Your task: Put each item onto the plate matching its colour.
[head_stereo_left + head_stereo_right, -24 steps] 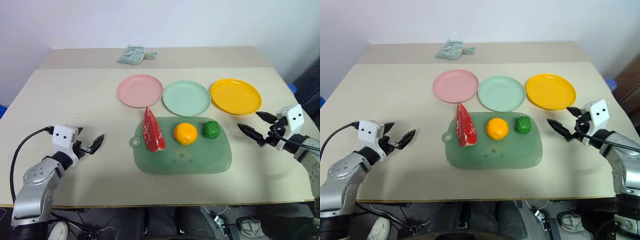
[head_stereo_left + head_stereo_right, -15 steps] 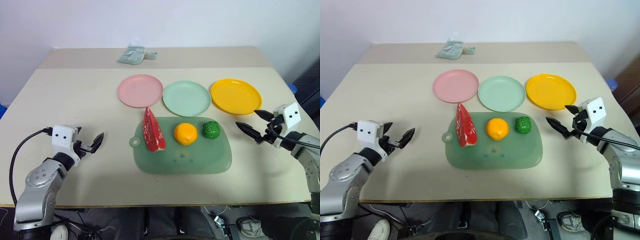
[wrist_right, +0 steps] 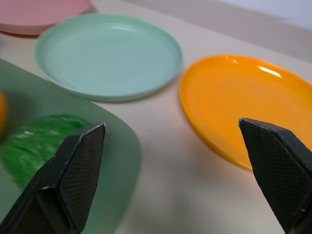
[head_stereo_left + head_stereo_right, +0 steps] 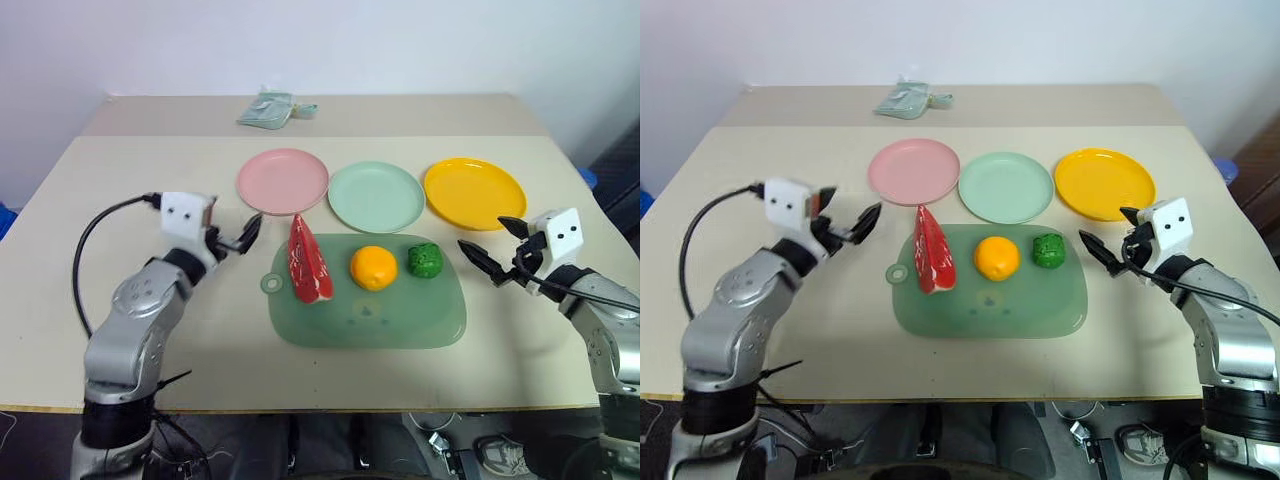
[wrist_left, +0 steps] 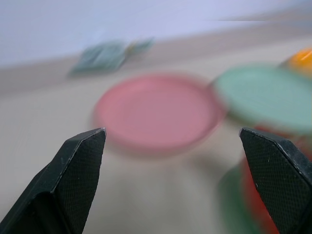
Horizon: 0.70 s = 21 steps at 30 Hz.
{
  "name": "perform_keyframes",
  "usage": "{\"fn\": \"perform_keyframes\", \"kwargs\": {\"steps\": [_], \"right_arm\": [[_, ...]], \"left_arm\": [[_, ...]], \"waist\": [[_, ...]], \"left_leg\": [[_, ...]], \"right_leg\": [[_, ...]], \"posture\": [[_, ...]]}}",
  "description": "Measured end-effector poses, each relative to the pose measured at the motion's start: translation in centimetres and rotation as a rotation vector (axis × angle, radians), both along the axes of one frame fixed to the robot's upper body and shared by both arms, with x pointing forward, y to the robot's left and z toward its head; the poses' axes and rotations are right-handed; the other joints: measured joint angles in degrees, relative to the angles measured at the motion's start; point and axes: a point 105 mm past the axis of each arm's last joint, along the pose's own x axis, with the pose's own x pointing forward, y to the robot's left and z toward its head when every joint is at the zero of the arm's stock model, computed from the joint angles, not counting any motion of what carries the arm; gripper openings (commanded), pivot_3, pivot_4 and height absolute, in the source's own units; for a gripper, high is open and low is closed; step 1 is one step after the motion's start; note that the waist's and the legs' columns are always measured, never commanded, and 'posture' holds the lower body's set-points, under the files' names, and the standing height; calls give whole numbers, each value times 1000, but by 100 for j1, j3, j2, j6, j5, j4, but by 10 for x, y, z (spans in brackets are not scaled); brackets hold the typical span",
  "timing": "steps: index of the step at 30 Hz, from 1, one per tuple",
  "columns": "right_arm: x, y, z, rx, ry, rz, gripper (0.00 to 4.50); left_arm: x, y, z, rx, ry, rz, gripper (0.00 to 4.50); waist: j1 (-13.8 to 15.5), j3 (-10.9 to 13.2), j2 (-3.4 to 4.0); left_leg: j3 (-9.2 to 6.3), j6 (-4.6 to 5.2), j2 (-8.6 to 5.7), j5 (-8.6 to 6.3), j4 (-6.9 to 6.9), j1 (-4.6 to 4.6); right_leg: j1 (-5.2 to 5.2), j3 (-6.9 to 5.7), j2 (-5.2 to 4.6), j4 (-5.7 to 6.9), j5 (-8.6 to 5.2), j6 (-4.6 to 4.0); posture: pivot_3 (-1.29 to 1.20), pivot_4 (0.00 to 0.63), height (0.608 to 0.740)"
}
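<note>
We saw three foods on the mat (image 4: 400, 320), left gripper (image 4: 243, 232) wide, right gripper (image 4: 492, 250) wide, its wrist view omitting the watermelon wedge (image 4: 307, 260).

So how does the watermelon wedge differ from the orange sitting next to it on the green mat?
The watermelon wedge is red and long, a tapered slice, while the orange is round and orange. The wedge lies near the edge of the mat closest to the left gripper; the orange sits mid-mat, beside the green ball. Both rest on the mat, not yet on any plate, and neither is being held.
</note>
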Motion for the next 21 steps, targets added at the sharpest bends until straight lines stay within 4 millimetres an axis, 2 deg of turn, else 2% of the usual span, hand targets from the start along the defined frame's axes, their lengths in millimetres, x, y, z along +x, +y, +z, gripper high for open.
{"fn": "perform_keyframes", "kwargs": {"steps": [3,6,11,16,19,21], "right_arm": [[-12,24,15,13,-10,123,4500],[-25,48,29,-3,-18,239,4500],[-35,89,19,32,17,369,4500],[-35,102,9,65,46,389,4500],[-35,104,8,65,47,393,4500],[-35,104,9,65,45,391,4500]], "left_arm": [[-1,-24,7,-36,42,-66,4497],[-4,-36,-7,2,146,-91,4497],[-7,-50,-26,65,312,-72,4497],[-10,-74,-31,18,393,-96,4497],[-11,-78,-39,22,450,-83,4497],[-10,-79,-48,26,502,-61,3958]], "waist": [[-45,0,0],[-56,1,-1],[7,4,-7],[99,4,-8],[94,5,-8],[93,5,-9]], "left_leg": [[0,1,1,0,0,1],[-3,6,6,-3,0,3],[-8,6,4,-3,16,2],[-8,-10,2,7,20,1],[-7,-12,2,8,20,1],[-7,-12,2,8,20,1]], "right_leg": [[0,2,5,2,0,1],[0,3,14,4,0,0],[8,1,13,4,0,1],[7,2,14,3,0,1],[7,2,14,3,0,1],[6,2,15,4,0,1]], "posture": [[0,150,740],[0,150,740],[0,150,740],[0,150,740],[0,150,740],[0,150,740]]}}
